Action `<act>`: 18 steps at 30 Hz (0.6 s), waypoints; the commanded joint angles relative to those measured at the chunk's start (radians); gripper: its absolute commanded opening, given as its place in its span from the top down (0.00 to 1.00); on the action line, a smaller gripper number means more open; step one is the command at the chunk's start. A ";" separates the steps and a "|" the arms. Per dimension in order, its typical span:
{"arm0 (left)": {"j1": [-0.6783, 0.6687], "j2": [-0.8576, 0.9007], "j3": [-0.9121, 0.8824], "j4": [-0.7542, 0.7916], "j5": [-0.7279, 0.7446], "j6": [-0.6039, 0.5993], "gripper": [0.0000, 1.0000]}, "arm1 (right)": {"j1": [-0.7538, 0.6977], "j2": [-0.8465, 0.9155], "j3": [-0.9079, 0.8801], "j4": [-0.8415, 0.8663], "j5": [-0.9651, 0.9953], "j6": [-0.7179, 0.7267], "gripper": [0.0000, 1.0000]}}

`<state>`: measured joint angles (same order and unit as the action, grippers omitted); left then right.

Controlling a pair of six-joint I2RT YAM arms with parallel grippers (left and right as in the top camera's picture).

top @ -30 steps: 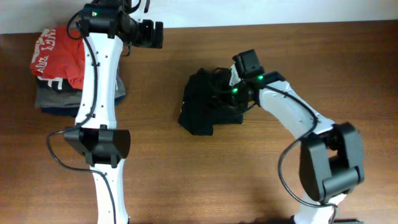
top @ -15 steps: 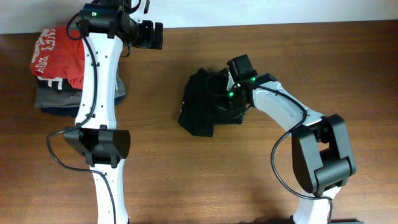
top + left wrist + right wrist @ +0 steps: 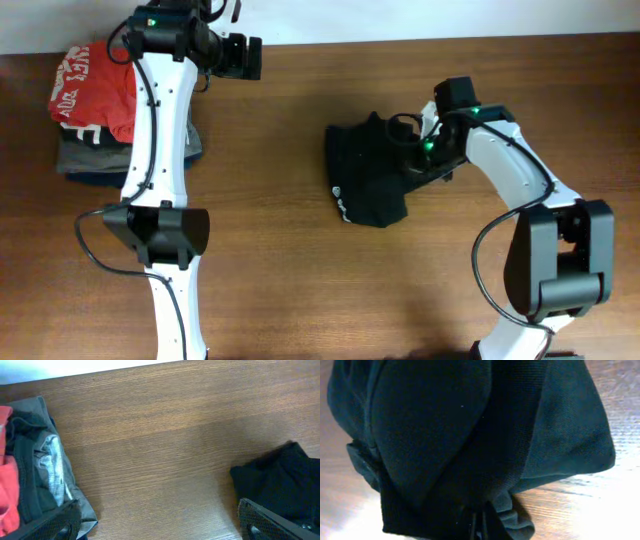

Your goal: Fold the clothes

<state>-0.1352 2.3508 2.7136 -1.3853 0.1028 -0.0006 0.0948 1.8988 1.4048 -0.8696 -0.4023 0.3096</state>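
the right gripper [image 3: 414,152] is pinching a bunched edge of the clothes [image 3: 368,178], a black heap lying on the wooden table [image 3: 300,280] well to the right of the folded pile [image 3: 85,155], which a red shirt [image 3: 95,88] is topping. a small white logo [image 3: 340,196] is showing on the side nearer the pile. the left gripper [image 3: 245,55], fingers spread wide, is hovering just beside the pile.

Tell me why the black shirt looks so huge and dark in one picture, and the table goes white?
Right wrist view: the camera sits close, so the black shirt fills the frame and its folds go murky; glare bleaches the table at the lower corners. Overhead view: even light, everything sharp.
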 commanded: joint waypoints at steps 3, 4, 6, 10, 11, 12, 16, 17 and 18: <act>0.000 0.002 0.010 0.000 -0.026 0.016 0.01 | -0.005 -0.024 0.049 -0.011 0.014 -0.132 0.75; 0.000 0.002 0.010 0.000 -0.026 0.016 0.01 | -0.005 -0.024 0.078 -0.042 0.014 -0.159 0.59; 0.000 0.002 0.010 0.000 -0.026 0.016 0.01 | -0.005 -0.024 0.120 -0.116 0.013 -0.176 0.51; 0.000 0.002 0.010 0.000 -0.026 0.016 0.01 | -0.004 -0.026 0.137 -0.196 -0.040 -0.334 0.50; 0.000 0.002 0.010 0.000 -0.026 0.016 0.01 | -0.001 -0.025 0.136 -0.216 -0.038 -0.392 0.50; 0.001 0.002 0.010 0.000 -0.026 0.016 0.01 | 0.003 -0.024 0.135 -0.225 -0.038 -0.430 0.50; 0.001 0.002 0.010 0.000 -0.026 0.016 0.01 | 0.018 -0.023 0.103 -0.205 -0.031 -0.496 0.50; 0.000 0.002 0.010 0.000 -0.026 0.016 0.01 | 0.023 -0.023 0.089 -0.188 -0.034 -0.497 0.51; 0.000 0.002 0.010 0.000 -0.026 0.016 0.01 | 0.029 -0.023 0.072 -0.172 -0.042 -0.514 0.51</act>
<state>-0.1352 2.3508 2.7136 -1.3880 0.0879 -0.0002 0.1036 1.8977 1.5127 -1.0637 -0.4210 -0.1215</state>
